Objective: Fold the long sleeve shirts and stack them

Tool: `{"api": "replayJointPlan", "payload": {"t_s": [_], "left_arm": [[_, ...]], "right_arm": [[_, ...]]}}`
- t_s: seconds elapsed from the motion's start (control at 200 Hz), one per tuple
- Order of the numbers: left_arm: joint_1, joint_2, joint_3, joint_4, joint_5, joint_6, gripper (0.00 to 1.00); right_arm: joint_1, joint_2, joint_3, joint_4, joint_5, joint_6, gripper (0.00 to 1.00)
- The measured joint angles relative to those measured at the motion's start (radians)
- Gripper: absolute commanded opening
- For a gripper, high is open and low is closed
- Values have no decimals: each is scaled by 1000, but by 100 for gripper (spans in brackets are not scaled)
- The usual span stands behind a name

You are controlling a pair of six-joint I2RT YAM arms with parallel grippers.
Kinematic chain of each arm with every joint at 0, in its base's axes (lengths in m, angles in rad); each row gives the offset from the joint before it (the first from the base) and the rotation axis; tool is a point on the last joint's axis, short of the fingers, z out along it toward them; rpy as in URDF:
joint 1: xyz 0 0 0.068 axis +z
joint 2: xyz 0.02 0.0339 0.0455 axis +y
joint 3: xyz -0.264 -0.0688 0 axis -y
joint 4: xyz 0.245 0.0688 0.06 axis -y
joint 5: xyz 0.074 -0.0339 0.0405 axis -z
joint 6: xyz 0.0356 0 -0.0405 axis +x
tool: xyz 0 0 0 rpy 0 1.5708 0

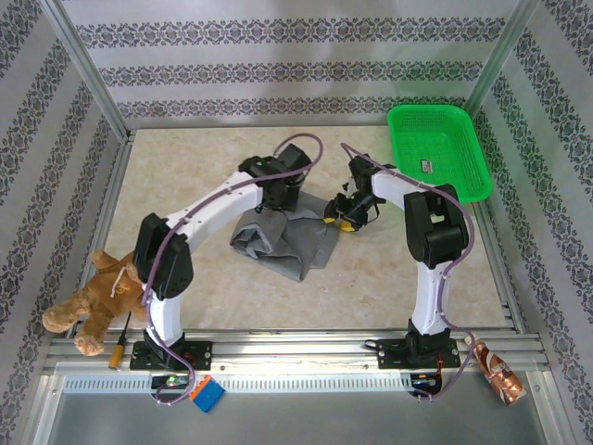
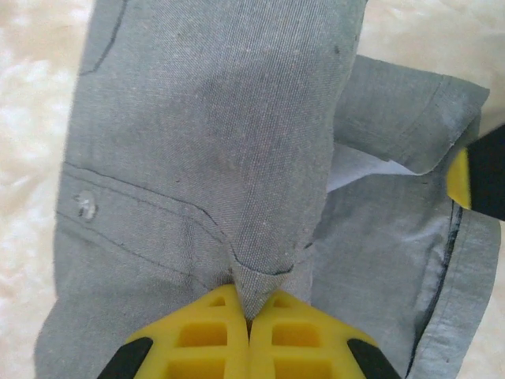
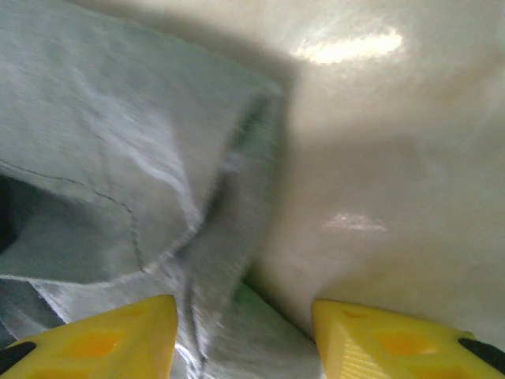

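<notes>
One grey shirt (image 1: 283, 239) is recorded, lying crumpled near the middle of the worktop (image 1: 185, 185), between the two arms. The left fingers (image 2: 197, 339) are pressed together, with a raised fold of the shirt pinched at their tips. The right fingers (image 3: 118, 332) are spread apart at the shirt's right edge; fabric lies between them but is not gripped. A green basket (image 1: 431, 108) is noted at the far right corner, well apart from the shirt. A brown plush toy (image 1: 88, 301) is noted at the near left edge.
</notes>
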Motion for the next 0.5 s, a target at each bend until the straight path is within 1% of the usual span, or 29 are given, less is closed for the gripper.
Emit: {"api": "replayJointPlan", "payload": {"t_s": [0.175,0.365,0.5], "left_arm": [[-81,65,29,-5,2,-24,0],[-138,68,29,-7,10,-49,0],[-168,68,29,-6,26,-65,0]], "right_arm": [[-28,-16,-55,64,-59,1,54],[-51,-29,-92,110,-115,1,54],[-56,-31,-98,119,-130,4,54]]}}
